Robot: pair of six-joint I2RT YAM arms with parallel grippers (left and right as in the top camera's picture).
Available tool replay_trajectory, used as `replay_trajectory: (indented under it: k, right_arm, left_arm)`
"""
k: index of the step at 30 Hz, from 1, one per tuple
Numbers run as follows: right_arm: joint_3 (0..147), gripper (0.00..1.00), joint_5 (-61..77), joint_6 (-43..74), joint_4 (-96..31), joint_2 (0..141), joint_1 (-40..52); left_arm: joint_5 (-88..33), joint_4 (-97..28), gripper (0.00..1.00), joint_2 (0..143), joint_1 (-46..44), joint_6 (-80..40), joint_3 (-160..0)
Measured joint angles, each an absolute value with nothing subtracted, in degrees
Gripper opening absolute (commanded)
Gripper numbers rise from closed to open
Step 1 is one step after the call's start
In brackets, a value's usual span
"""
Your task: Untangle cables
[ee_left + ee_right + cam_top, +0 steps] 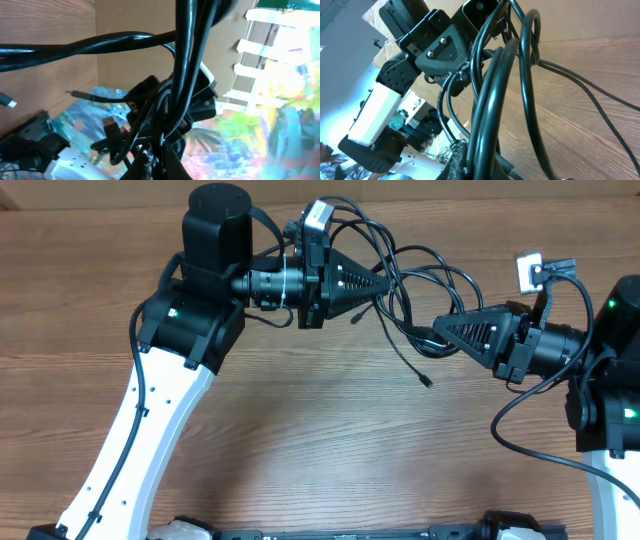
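Overhead: one knot of cables (398,308), held by left hand (374,289), right hand (441,332)

Two robot arms are counted: the left arm (150,430) and the right arm (605,405). One tangled bunch of cables (420,290) is seen between them; the single cords cannot be counted. At least two free plug ends (427,381) and one wooden surface (300,440) are noted.
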State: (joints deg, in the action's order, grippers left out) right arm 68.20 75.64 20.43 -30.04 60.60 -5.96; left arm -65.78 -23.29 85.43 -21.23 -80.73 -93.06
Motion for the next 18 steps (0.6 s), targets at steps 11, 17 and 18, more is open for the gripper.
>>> replay_trajectory:
  k: [11, 17, 18]
  right_arm:
    - [68.2, 0.04, 72.9, 18.0, -33.7, 60.6, -6.0]
    - [68.2, 0.04, 71.1, 17.1, -34.1, 60.6, -6.0]
    - [68.2, 0.04, 71.1, 17.0, -34.0, 60.6, -6.0]
  left_arm:
    - [-66.3, -20.0, 0.04, 85.4, -21.0, -88.4, -93.1]
    - [-67.5, -19.9, 0.04, 85.5, -20.0, -90.7, -93.1]
    - [-67.8, -19.8, 0.04, 85.5, -19.9, -91.1, -93.1]
